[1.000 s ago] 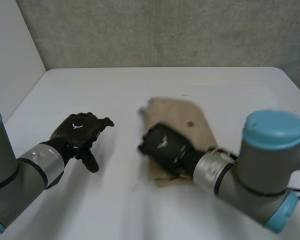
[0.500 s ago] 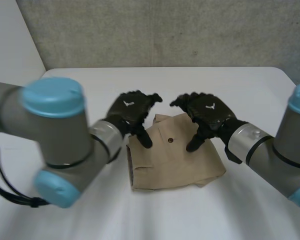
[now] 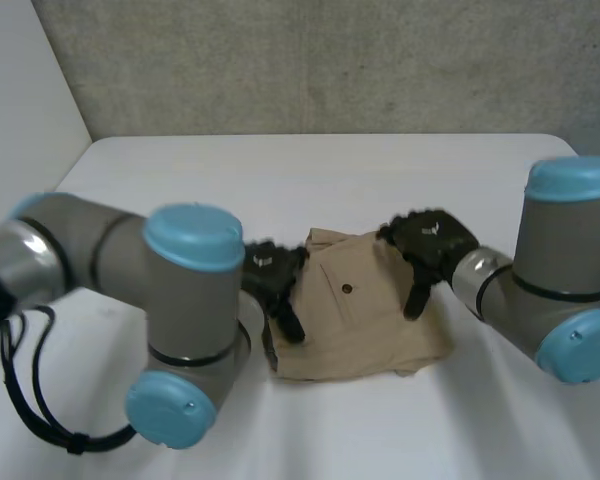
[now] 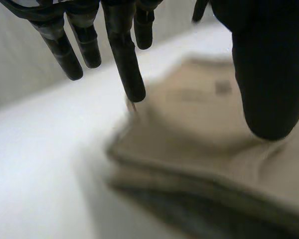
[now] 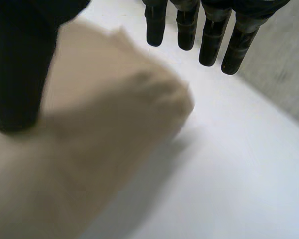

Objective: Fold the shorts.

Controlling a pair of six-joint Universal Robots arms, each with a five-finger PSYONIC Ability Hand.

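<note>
Head view: both hands are moving just above the folded tan shorts (image 3: 355, 320), which lie mid-table (image 3: 180, 180). The left hand (image 3: 273, 280) is at their left edge and the right hand (image 3: 430, 240) at their right, fingers straight, gripping nothing. This is probably a flattening move before another fold.

Arms bent inward, left robot hand (image 3: 272, 282) and right robot hand (image 3: 432, 240) hold fingers straight, thumbs apart.
</note>
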